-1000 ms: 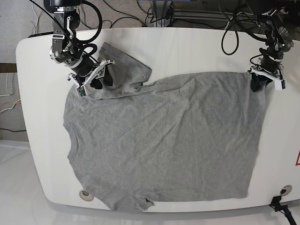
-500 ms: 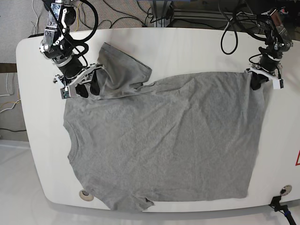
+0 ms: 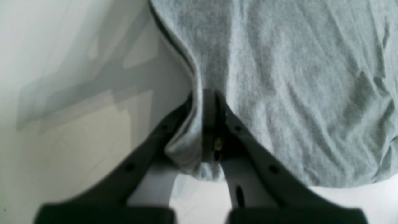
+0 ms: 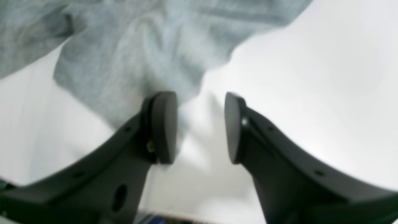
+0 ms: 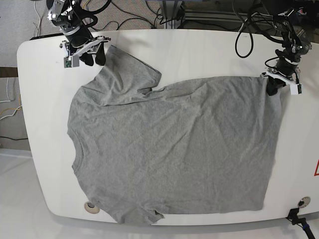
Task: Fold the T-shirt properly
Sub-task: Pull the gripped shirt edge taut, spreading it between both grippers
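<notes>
A grey T-shirt [image 5: 174,149] lies spread on the white table [image 5: 209,55], neck to the left and hem to the right. My left gripper [image 5: 275,87] stands at the shirt's far right corner. In the left wrist view this gripper [image 3: 207,124] is shut on a fold of the shirt's edge [image 3: 186,146]. My right gripper [image 5: 94,57] hovers at the far left, just beyond the upper sleeve [image 5: 130,72]. Seen from the right wrist, it [image 4: 199,127] is open with bare table between its fingers, and the sleeve cloth [image 4: 140,53] reaches the left finger [image 4: 163,127].
Black cables [image 5: 134,20] run behind the table's far edge. Two round holes [image 5: 90,207] [image 5: 302,201] sit near the front edge. A red marking [image 5: 316,169] shows at the right edge. Bare table surrounds the shirt at back and right.
My right gripper has moved from over the sleeve toward the far left corner and now stands open. The sleeve lies spread flatter. The left gripper has held still.
</notes>
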`<state>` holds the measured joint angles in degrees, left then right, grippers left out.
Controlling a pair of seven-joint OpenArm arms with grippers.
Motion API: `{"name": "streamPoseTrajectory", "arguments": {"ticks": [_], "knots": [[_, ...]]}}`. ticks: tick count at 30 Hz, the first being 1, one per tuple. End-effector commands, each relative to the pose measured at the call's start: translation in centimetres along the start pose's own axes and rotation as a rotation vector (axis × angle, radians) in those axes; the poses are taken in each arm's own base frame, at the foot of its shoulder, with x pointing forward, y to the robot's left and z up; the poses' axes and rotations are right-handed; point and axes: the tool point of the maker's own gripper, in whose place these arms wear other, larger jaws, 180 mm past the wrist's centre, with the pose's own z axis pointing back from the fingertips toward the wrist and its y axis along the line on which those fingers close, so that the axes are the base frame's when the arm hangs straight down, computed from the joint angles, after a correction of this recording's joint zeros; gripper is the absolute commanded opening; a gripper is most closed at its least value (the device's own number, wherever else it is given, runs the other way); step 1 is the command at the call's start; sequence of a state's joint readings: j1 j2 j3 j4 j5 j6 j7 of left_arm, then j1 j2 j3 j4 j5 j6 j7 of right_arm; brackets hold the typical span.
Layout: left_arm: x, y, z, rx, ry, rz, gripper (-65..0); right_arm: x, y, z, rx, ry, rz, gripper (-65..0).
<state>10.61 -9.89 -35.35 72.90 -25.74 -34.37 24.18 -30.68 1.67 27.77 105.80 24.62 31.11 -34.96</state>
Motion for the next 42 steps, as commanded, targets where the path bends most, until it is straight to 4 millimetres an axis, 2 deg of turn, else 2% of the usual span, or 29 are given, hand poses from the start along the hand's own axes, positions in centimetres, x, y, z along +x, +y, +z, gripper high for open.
{"name": "streamPoseTrajectory", "arguments": {"ticks": [1, 5, 15, 18, 22, 27, 29, 33, 40, 42], "knots": [[0.0, 0.5, 0.1, 0.014, 0.022, -0.023, -65.0, 1.0, 1.0, 0.2, 0.035, -0.045, 0.007, -40.4], [0.0, 0.5, 0.1, 0.014, 0.022, -0.023, -65.0, -0.2, 1.9, 0.3, 0.053, -0.031, -0.020, -40.4], [-0.1, 0.5, 0.2, 0.015, 0.027, -0.023, -65.0, -2.6, 1.5, -0.9, 0.061, 0.027, -0.077, -40.4], [-0.2, 0.5, 0.2, 0.016, 0.028, -0.022, -65.0, -3.6, 2.6, -1.7, 0.099, 0.057, -0.082, -40.4], [-0.2, 0.5, 0.2, 0.016, 0.028, -0.022, -65.0, -3.1, 3.6, -2.4, 0.128, 0.052, -0.070, -40.4], [-0.2, 0.6, 0.3, 0.016, 0.028, -0.024, -65.0, -2.2, 3.9, -3.0, 0.138, 0.032, -0.061, -41.1], [-0.2, 0.6, 0.3, 0.016, 0.028, -0.024, -65.0, -2.0, 3.9, -3.0, 0.139, 0.028, -0.060, -44.0], [-0.6, 1.1, 0.3, 0.041, 0.063, -0.074, -65.0, -1.9, 3.8, -3.1, 0.134, 0.025, -0.061, -65.0], [-0.8, 1.3, 0.5, 0.049, 0.075, -0.094, -65.0, -1.9, 3.8, -2.8, 0.132, 0.024, -0.055, -65.0], [-1.7, 1.6, 1.0, 0.056, 0.094, -0.095, -65.0, -1.5, 4.0, -2.1, 0.131, 0.013, -0.035, -65.0]]}}
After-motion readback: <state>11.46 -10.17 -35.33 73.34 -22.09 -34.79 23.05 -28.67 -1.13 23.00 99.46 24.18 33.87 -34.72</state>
